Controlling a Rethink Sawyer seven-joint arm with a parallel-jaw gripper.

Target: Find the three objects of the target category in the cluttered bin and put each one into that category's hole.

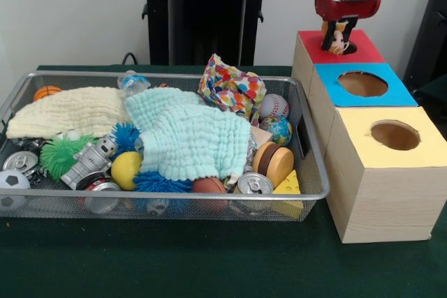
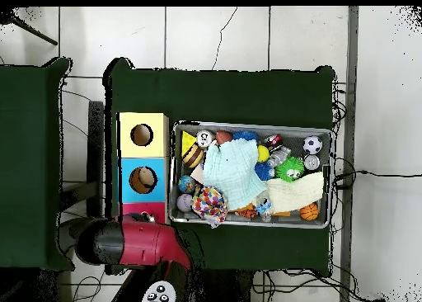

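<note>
Over the red box point(image 1: 340, 47), the gripper point(image 1: 337, 35) holds a small doll-like toy point(image 1: 338, 38) at the hole.
Only the front view shows the toy, with orange hair and pale face, clamped between the fingers; from overhead the arm point(image 2: 136, 243) hides it, while the bin point(image 2: 250, 126) shows whole.

Wire-mesh metal bin point(image 1: 316, 193); wood-grain boxes point(image 1: 380, 200); soft cloths point(image 1: 188, 137).
</note>
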